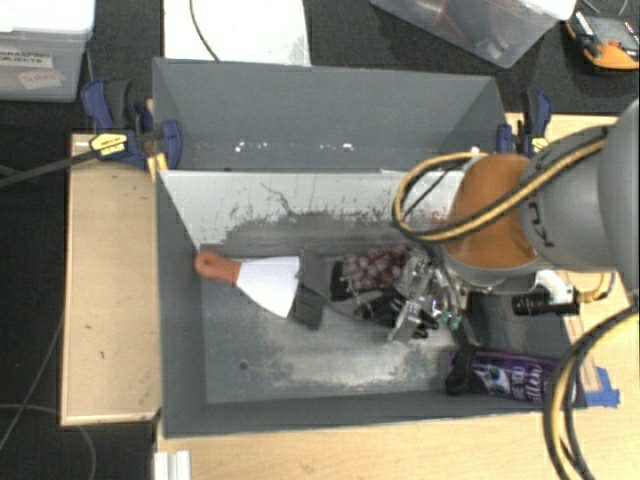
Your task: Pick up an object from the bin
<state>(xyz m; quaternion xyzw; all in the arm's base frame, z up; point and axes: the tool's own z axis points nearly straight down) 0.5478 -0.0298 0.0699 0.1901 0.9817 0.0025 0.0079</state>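
My gripper (412,320) hangs low at the right of the bin, its metal fingers pointing down and left into a small cluster of dark things. Right under the fingers lies a black object (372,311), with a reddish patterned packet (372,267) just behind it. A dark grey block (312,293) lies to the left of those. Whether anything sits between the fingers cannot be made out.
A white scraper with an orange handle (255,276) lies at the left of the bin floor. A purple packet (500,376) rests in the front right corner, below the arm. The orange cover and yellow cables of the arm hang over the bin's right side.
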